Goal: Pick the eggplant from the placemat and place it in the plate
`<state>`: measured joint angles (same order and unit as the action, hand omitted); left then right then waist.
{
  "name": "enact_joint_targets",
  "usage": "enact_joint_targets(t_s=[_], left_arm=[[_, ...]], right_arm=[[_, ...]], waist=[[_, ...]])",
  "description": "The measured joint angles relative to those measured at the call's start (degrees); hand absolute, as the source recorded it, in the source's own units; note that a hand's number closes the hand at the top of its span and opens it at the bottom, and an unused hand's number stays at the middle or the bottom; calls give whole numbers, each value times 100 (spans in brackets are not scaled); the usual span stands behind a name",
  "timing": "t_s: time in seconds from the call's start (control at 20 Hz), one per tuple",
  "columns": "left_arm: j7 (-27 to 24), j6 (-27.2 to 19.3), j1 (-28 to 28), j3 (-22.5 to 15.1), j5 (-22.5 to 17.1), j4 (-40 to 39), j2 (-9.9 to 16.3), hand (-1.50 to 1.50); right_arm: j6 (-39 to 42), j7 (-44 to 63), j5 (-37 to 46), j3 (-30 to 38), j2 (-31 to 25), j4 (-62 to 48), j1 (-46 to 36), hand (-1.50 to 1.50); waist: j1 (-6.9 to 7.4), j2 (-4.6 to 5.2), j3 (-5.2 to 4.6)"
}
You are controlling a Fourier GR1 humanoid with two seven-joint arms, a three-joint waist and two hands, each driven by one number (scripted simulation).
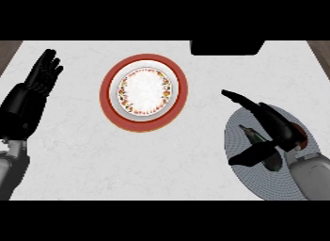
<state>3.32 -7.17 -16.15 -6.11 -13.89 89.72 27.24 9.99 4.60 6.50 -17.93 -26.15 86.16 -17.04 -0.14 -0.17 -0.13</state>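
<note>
A dark eggplant (255, 136) lies on a round grey placemat (254, 174) at the lower right. My right hand (271, 123) hovers over it, fingers stretched toward the upper left and thumb spread below, not closed on the eggplant; the palm hides part of it. A white plate with a red rim and a flowered band (144, 92) sits at the upper middle of the counter, well left of the right hand. Near the left edge my left hand (41, 77) rests open with fingers up.
A dark boxy object (226, 47) sits at the counter's far edge, right of the plate. Wooden floor shows beyond the counter's left and right edges. White counter lies between the plate and the placemat.
</note>
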Motion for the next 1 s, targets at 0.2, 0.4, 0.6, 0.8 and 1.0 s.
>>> enact_joint_targets(t_s=[0.2,0.4,0.6,0.8,1.0], left_arm=[[-31,13,28,0,41,-31,-21,0],[-20,67,9,-1,49,-2,-26,0],[-7,90,-16,47,68,-8,-46,0],[7,162,100,128,114,113,-92,0],[20,292,137,284,174,100,-161,0]], right_arm=[[797,993,236,-206,-673,100,-443,-150],[1804,1930,196,-505,-1005,27,-956,-150],[2764,2739,-85,-714,-1121,0,-1232,-150],[3224,3175,-32,-782,-940,-125,-1329,-150],[3375,3246,331,-727,-769,-203,-1266,-150]], waist=[[31,-3,-9],[90,6,-9],[66,7,-3],[57,11,5],[37,14,10]])
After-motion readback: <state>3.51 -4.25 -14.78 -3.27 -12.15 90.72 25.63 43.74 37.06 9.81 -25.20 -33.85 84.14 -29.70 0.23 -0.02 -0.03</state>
